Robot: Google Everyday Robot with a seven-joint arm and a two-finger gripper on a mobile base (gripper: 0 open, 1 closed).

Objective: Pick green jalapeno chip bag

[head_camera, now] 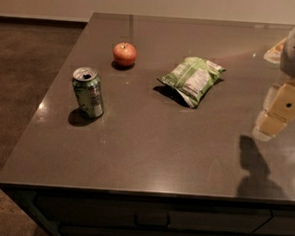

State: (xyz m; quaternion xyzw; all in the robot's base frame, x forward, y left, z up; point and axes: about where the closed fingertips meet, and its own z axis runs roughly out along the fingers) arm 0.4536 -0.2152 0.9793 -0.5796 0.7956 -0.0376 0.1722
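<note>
Green jalapeno chip bag [192, 80], small, crinkled light-green foil with a white label panel: lying flat near the middle of the dark grey countertop [150, 155], right of the round red apple [125, 53] and well apart from it. Print on the panel too blurred to read. Same for the green aluminium soda can [88, 92], upright near the left edge. Cream-and-grey gripper [275, 118] cut off by the right border, hanging above the surface, apart from the bag; wide or narrow, cannot tell.
</note>
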